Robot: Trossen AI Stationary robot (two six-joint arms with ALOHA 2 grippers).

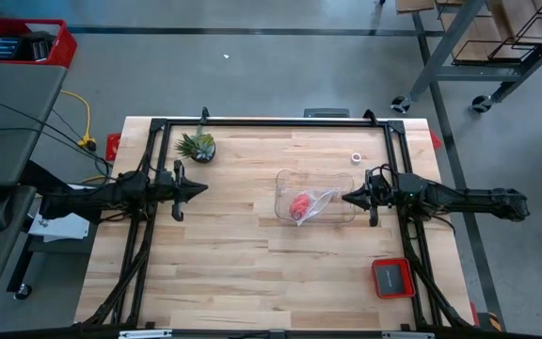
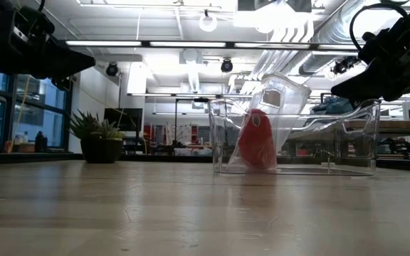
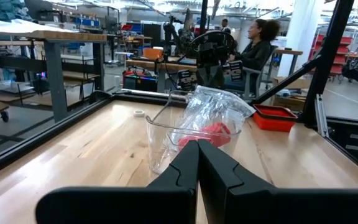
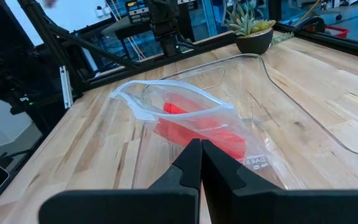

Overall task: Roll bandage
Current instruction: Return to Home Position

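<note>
While bandage lies bagged in clear bin, right jaws, together, sit nearer at its 3 o'clock; left jaws together, 9 o'clock.

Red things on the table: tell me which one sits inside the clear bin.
The red bandage, bagged inside the clear bin. The square red tray lies apart, outside it.

Workshop lab; workbenches; exposed ceiling ducts
</note>
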